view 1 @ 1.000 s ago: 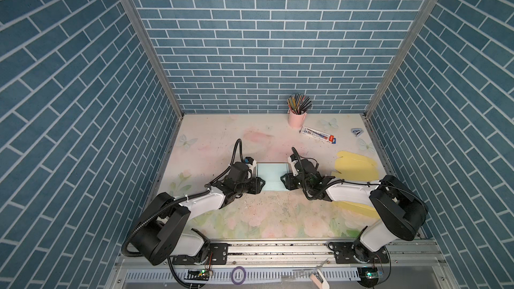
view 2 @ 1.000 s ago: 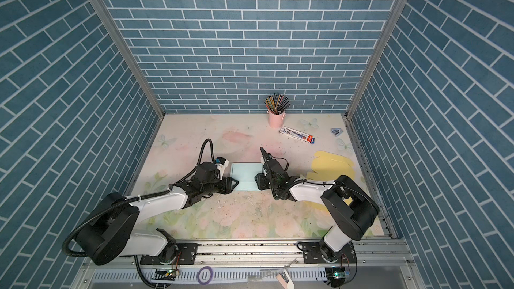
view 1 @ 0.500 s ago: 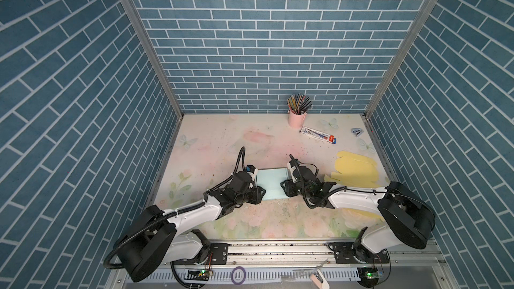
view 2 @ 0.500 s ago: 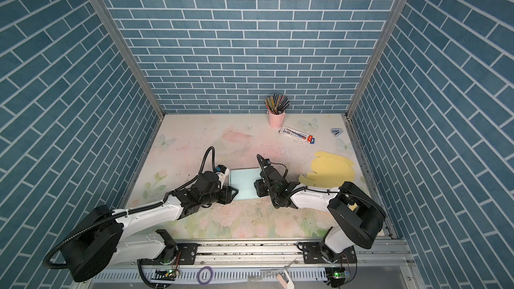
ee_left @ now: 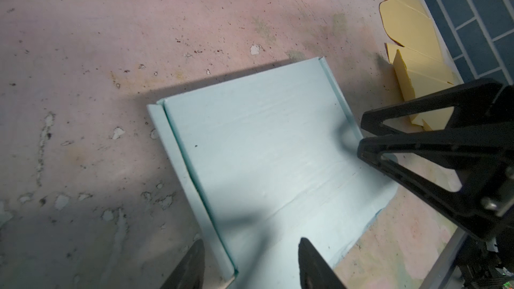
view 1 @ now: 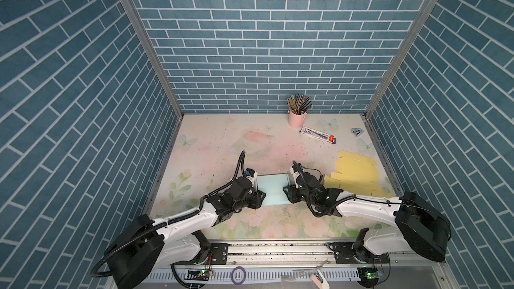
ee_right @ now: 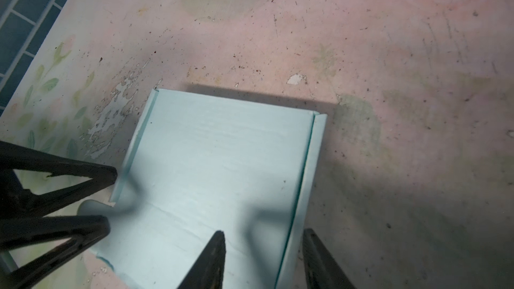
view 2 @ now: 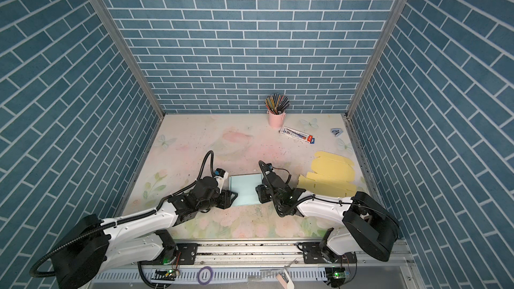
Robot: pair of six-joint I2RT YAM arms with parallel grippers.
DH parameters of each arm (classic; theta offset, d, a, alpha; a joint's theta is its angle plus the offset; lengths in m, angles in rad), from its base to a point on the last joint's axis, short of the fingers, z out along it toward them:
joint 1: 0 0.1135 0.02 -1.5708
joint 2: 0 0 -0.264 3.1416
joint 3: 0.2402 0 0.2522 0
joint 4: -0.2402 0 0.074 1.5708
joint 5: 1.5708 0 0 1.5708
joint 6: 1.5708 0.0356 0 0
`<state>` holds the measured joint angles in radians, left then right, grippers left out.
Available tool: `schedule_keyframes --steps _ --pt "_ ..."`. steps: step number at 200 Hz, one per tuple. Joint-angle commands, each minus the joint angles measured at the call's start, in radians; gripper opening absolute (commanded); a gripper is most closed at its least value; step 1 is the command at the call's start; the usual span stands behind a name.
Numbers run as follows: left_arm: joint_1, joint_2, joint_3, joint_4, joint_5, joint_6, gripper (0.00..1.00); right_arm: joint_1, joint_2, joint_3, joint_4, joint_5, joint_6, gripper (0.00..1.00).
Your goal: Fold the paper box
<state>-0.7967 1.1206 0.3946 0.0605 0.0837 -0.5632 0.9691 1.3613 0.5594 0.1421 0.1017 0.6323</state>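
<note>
While straddling side walls of the box [view 1: 272, 191] with left claw [ee_left: 251, 246] and right claw [ee_right: 262, 233], jaws apart, clamping nothing. Set near the middle front edge of the table [view 1: 222, 140]. Looks like the wall-folding step; next calls for pinching each wall evenly, crumpling neither.

The box [view 1: 272, 191] lies on the table [view 1: 211, 145] between the left gripper [ee_left: 250, 241] and right gripper [ee_right: 263, 232]. Sheets [view 1: 353, 173] lie to its right. A cup [view 1: 297, 118] stands far behind, with a pack [view 1: 318, 134] just before it.
</note>
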Motion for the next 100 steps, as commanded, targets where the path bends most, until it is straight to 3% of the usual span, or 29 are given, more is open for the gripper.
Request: schedule_keyframes --steps 1,26,55,81,100 --pt "-0.004 -0.042 0.027 -0.113 -0.073 0.010 0.57 0.005 -0.044 0.011 -0.089 0.058 0.026 0.47" --pt "-0.020 -0.171 0.047 -0.252 -0.117 0.034 0.58 0.008 -0.135 0.023 -0.184 0.079 0.007 0.48" --pt "-0.101 -0.274 0.063 -0.367 -0.158 0.006 0.59 0.045 -0.228 0.045 -0.317 0.090 -0.005 0.48" --pt "-0.222 -0.283 0.059 -0.359 -0.216 -0.056 0.59 0.089 -0.264 0.048 -0.366 0.082 0.014 0.51" --pt "-0.259 -0.246 0.053 -0.330 -0.229 -0.081 0.60 0.113 -0.244 0.047 -0.360 0.069 0.028 0.53"
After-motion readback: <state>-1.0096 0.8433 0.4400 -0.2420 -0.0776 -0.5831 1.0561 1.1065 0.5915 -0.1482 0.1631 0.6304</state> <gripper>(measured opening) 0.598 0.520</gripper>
